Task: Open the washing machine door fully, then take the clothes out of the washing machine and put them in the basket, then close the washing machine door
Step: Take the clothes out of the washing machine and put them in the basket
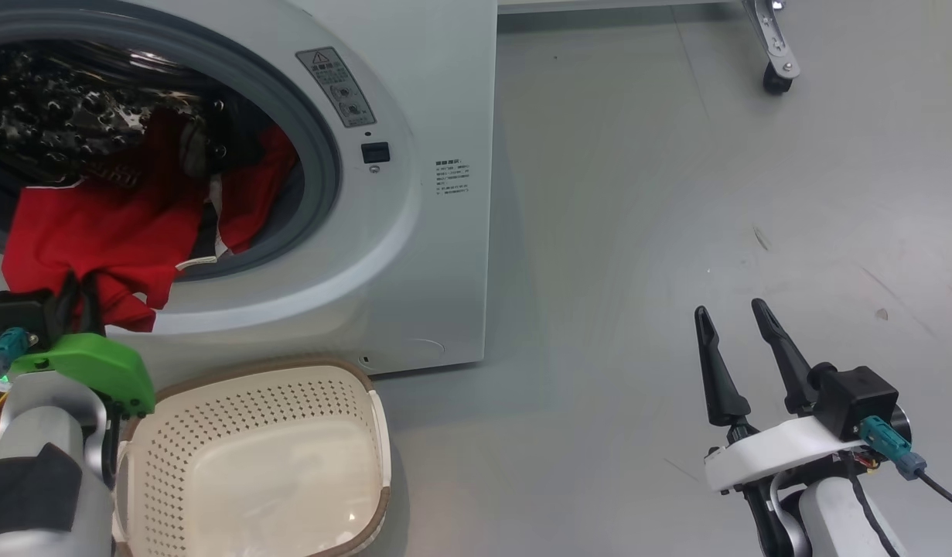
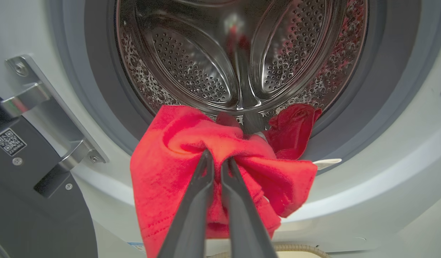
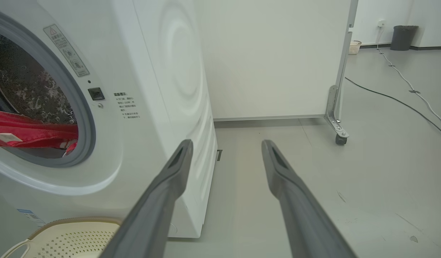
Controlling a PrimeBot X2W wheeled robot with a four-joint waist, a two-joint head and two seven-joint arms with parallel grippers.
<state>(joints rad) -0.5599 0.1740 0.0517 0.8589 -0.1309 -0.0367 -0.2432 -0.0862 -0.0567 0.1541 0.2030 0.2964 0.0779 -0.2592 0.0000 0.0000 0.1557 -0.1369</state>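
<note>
Where they overhang the gasket, the clothes bunch bright red.

The white washing machine stands with its dark-rimmed door swung open. Red clothes with white trim spill from its steel drum over the porthole's lower lip. The cream perforated basket sits empty just below.

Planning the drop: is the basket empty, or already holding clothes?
Empty where visible: the basket shows a bare floor; the clothes hang from the drum in the left tool.
</note>
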